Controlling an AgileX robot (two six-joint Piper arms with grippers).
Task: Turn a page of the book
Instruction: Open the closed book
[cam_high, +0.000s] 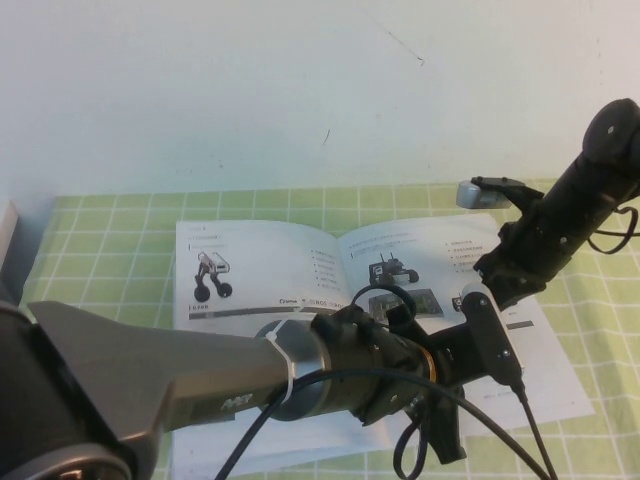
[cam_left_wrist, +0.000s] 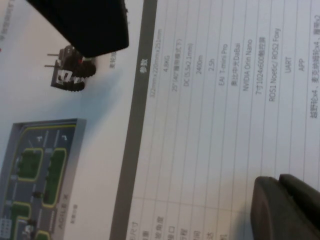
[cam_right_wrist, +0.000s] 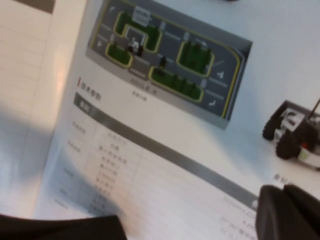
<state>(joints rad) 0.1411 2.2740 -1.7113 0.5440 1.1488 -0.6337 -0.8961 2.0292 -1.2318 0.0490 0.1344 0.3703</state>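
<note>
The book (cam_high: 260, 260) lies open and flat on the green checked cloth. Its right-hand page (cam_high: 545, 360) shows a small robot photo, a map picture, bullets and dark bars. My left gripper (cam_high: 448, 445) hangs over the lower part of that page. In the left wrist view the left gripper (cam_left_wrist: 285, 202) is shut, empty, just above the page's table of fine text (cam_left_wrist: 210, 115). My right gripper (cam_high: 492, 275) reaches in from the right over the same page. In the right wrist view the right gripper (cam_right_wrist: 289, 212) is shut near a dark bar (cam_right_wrist: 165, 155).
The green checked cloth (cam_high: 120, 230) covers the table up to a white wall. A grey object (cam_high: 8, 240) stands at the far left edge. My left arm (cam_high: 200, 380) spans the front and hides the book's lower middle. A dark gripper part (cam_left_wrist: 85, 25) crosses the left wrist view.
</note>
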